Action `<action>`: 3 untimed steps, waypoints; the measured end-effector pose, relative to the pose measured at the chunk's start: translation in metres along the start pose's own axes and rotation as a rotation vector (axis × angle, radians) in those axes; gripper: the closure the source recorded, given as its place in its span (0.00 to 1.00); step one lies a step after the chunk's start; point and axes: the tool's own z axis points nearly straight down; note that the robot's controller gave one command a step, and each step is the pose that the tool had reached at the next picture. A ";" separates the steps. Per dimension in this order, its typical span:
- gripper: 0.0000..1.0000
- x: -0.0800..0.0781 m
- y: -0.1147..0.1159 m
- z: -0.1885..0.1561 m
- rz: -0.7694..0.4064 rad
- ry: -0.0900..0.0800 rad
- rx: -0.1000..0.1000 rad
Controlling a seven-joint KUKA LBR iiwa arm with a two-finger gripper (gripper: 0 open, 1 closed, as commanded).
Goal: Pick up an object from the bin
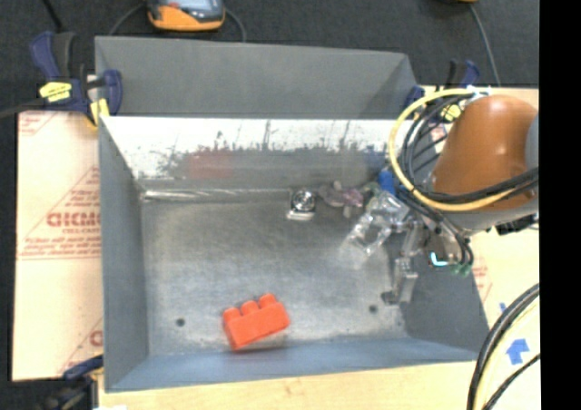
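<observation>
Gripper (398,287): low over the floor on the right side of the grey metal bin (127,245), near its right wall. I cannot tell whether it is apart or together.
Orange toy brick (255,321): flat on the floor by the front wall, well apart from the gripper.
Shiny metal piece (301,203): at the foot of the back wall.
Small purplish thing (345,194): just right of the metal piece.

One orange toy brick (257,320), one small shiny metal piece (302,203), one grey bin (123,245)
</observation>
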 end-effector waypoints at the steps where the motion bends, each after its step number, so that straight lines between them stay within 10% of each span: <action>1: 0.00 0.011 -0.066 0.107 0.001 0.002 0.000; 2: 0.00 -0.008 -0.065 0.112 -0.513 -0.003 -0.013; 3: 0.00 -0.039 -0.051 0.111 -0.742 -0.009 -0.006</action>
